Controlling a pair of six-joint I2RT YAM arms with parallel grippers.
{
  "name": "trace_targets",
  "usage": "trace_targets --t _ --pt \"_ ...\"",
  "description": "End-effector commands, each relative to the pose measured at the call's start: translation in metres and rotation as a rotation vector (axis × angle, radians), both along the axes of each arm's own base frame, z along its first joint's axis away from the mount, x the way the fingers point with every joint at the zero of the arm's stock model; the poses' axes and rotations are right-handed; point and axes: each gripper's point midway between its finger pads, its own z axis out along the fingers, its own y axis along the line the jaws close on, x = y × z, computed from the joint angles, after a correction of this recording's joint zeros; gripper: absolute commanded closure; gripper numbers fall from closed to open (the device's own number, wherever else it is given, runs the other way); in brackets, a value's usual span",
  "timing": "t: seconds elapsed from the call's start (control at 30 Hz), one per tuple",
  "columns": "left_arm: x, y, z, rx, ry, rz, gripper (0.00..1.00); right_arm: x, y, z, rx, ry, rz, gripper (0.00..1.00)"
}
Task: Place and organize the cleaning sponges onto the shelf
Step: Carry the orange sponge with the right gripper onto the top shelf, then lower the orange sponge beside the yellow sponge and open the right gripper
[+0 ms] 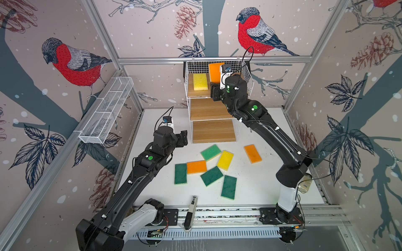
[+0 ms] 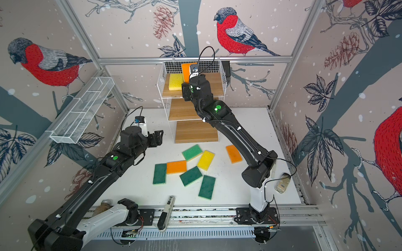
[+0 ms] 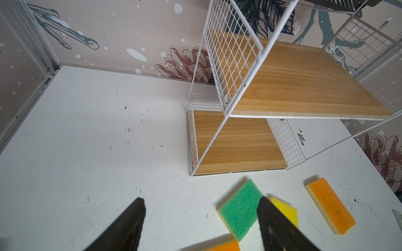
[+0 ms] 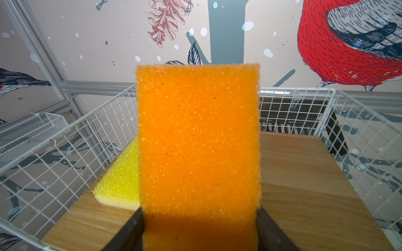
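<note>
The space was enclosed by walls (image 1: 152, 32) papered with red-breasted birds (image 1: 254, 32), pine cones (image 1: 185, 21) and branches, and framed by aluminium bars (image 1: 213, 59). A white table (image 1: 261, 191) was flecked with dark specks. A mesh basket (image 1: 106, 110) was hung on the left wall.

Black arms (image 1: 134, 178), white bases (image 1: 139, 217), green status dots (image 1: 150, 158)

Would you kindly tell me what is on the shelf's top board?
A yellow sponge lies flat on the board. The right hand holds an orange sponge over it; the board beneath them is hidden.
</note>
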Motion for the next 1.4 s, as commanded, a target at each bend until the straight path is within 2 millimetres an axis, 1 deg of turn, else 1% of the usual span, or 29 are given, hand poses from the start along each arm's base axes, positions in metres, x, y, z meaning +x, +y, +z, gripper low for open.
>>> trace_targets --t 0.0,0.07,0.4,0.57,0.87,1.0,1.2,1.37 --pt "0.005 -0.003 0.010 -0.041 -0.036 -0.010 0.19 0.007 0.001 0.006 0.058 -0.011 0.000 0.34" --pt "0.005 -0.001 0.009 -0.043 -0.035 -0.006 0.19 0.011 0.000 0.004 0.056 -0.006 -0.009 0.34" --pt "0.009 -0.003 0.003 -0.053 -0.013 -0.019 0.19 0.021 -0.001 -0.009 0.040 0.018 -0.022 0.33" --pt "0.010 -0.004 0.003 -0.056 -0.011 -0.024 0.19 0.028 -0.003 -0.014 0.039 0.027 -0.029 0.33" --pt "0.012 -0.006 -0.001 -0.059 0.004 -0.028 0.19 0.030 0.001 -0.022 0.029 0.044 -0.015 0.33" --pt "0.013 -0.008 -0.002 -0.064 0.011 -0.038 0.19 0.031 -0.001 -0.024 0.024 0.047 -0.027 0.31" --pt "0.013 -0.008 -0.003 -0.065 0.014 -0.039 0.19 0.032 0.000 -0.026 0.031 0.052 -0.027 0.28" --pt "0.013 -0.009 -0.002 -0.063 0.014 -0.041 0.19 0.034 0.000 -0.032 0.031 0.065 -0.040 0.28"
